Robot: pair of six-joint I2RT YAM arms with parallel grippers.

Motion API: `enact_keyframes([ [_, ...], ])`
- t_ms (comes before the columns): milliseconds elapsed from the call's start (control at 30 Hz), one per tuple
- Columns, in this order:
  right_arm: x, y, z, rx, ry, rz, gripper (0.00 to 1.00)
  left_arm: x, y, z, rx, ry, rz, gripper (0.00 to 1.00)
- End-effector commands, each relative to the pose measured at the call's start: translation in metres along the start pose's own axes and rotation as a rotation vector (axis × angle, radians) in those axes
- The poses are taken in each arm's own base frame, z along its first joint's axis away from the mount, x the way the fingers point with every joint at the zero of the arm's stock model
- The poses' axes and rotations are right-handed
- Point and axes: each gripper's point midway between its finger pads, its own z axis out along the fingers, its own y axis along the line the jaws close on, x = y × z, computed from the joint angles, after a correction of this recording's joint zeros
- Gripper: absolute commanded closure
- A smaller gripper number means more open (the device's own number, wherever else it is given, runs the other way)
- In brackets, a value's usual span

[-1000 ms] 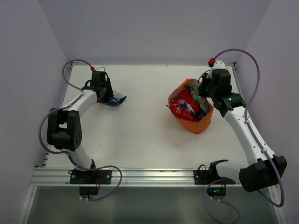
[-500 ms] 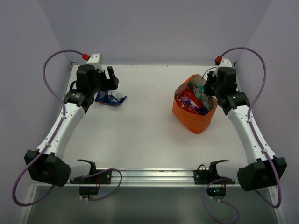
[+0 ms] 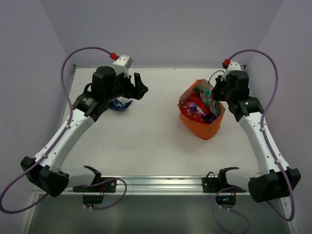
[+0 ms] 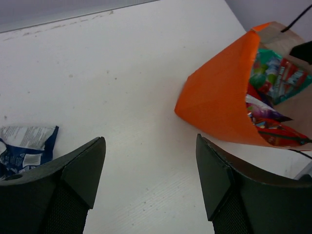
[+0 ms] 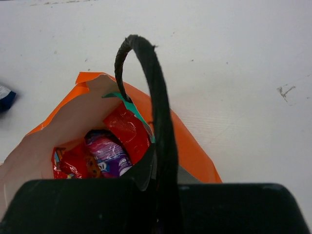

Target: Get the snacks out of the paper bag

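Observation:
The orange paper bag (image 3: 204,123) stands tilted at the right of the table, its mouth facing up. Inside it are snacks: a red packet (image 5: 127,130), a magenta and purple one (image 5: 108,155) and a teal one (image 4: 269,78). My right gripper (image 3: 216,91) is at the bag's far rim, shut on the dark cord handle (image 5: 148,73). A blue packet (image 3: 120,103) lies flat on the table at the left, also low at the left edge of the left wrist view (image 4: 24,146). My left gripper (image 3: 139,85) hovers just right of it, open and empty, fingers (image 4: 83,170) wide apart.
White table (image 3: 146,136) with walls close on three sides. A metal rail (image 3: 156,184) with both arm bases runs along the near edge. Purple cables loop above each arm. Bare table surface lies between the blue packet and the bag.
My left gripper let go of the blue packet, opened wide, rose and swung right toward the bag. The right gripper closed on the bag's cord handle; the bag shifted slightly.

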Motion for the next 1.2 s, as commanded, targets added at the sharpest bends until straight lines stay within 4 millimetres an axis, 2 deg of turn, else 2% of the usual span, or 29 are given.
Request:
enact_keyframes([
  [0, -0.042, 0.032, -0.035, -0.157, -0.140, -0.030, 1.00, -0.023, -0.046, -0.013, 0.124, -0.051, 0.044, 0.20],
  [33, -0.042, 0.038, -0.039, -0.179, -0.144, -0.040, 1.00, -0.021, -0.062, -0.013, 0.159, -0.048, 0.064, 0.21],
  [100, -0.044, 0.048, -0.046, -0.216, -0.151, -0.070, 1.00, -0.022, -0.075, -0.007, 0.174, -0.042, 0.082, 0.22],
  [167, -0.045, 0.056, -0.052, -0.247, -0.161, -0.107, 1.00, -0.021, -0.098, -0.006, 0.223, -0.041, 0.121, 0.24],
  [200, -0.043, 0.060, -0.052, -0.259, -0.159, -0.121, 1.00, -0.016, -0.104, 0.001, 0.227, -0.030, 0.137, 0.24],
  [233, -0.043, 0.066, -0.055, -0.279, -0.161, -0.134, 1.00, -0.012, -0.123, 0.002, 0.268, -0.037, 0.183, 0.24],
  [267, -0.042, 0.068, -0.055, -0.284, -0.160, -0.144, 1.00, -0.010, -0.131, 0.004, 0.278, -0.040, 0.209, 0.24],
  [300, -0.042, 0.070, -0.056, -0.290, -0.158, -0.150, 1.00, -0.002, -0.140, 0.012, 0.292, -0.024, 0.234, 0.24],
  [333, -0.041, 0.074, -0.057, -0.307, -0.156, -0.164, 1.00, 0.002, -0.162, 0.010, 0.348, -0.036, 0.294, 0.24],
  [400, -0.041, 0.078, -0.059, -0.314, -0.160, -0.184, 1.00, 0.013, -0.179, 0.018, 0.374, -0.037, 0.369, 0.24],
  [433, -0.040, 0.082, -0.061, -0.323, -0.160, -0.195, 1.00, 0.023, -0.195, 0.019, 0.419, -0.055, 0.459, 0.24],
  [500, -0.039, 0.087, -0.062, -0.343, -0.155, -0.219, 1.00, 0.037, -0.205, 0.025, 0.466, -0.058, 0.556, 0.24],
  [667, -0.036, 0.091, -0.062, -0.357, -0.145, -0.232, 1.00, 0.055, -0.204, 0.038, 0.536, -0.180, 0.824, 0.21],
  [700, -0.035, 0.093, -0.062, -0.366, -0.144, -0.236, 1.00, 0.047, -0.205, 0.037, 0.533, -0.252, 0.903, 0.21],
  [767, -0.034, 0.095, -0.062, -0.373, -0.143, -0.238, 1.00, 0.055, -0.199, 0.045, 0.522, -0.276, 0.984, 0.22],
  [833, -0.034, 0.098, -0.063, -0.388, -0.141, -0.238, 1.00, 0.055, -0.197, 0.050, 0.508, -0.322, 1.083, 0.24],
  [867, -0.034, 0.099, -0.063, -0.393, -0.142, -0.239, 1.00, 0.065, -0.195, 0.055, 0.518, -0.315, 1.117, 0.25],
  [900, -0.032, 0.101, -0.064, -0.404, -0.138, -0.242, 1.00, 0.060, -0.197, 0.056, 0.511, -0.360, 1.156, 0.26],
  [1067, -0.032, 0.105, -0.067, -0.419, -0.142, -0.251, 1.00, 0.063, -0.203, 0.070, 0.527, -0.383, 1.240, 0.27],
  [1133, -0.031, 0.107, -0.068, -0.425, -0.144, -0.254, 1.00, 0.057, -0.206, 0.074, 0.524, -0.402, 1.266, 0.26],
  [1167, -0.031, 0.106, -0.069, -0.425, -0.148, -0.256, 1.00, 0.062, -0.206, 0.081, 0.534, -0.392, 1.276, 0.26],
])
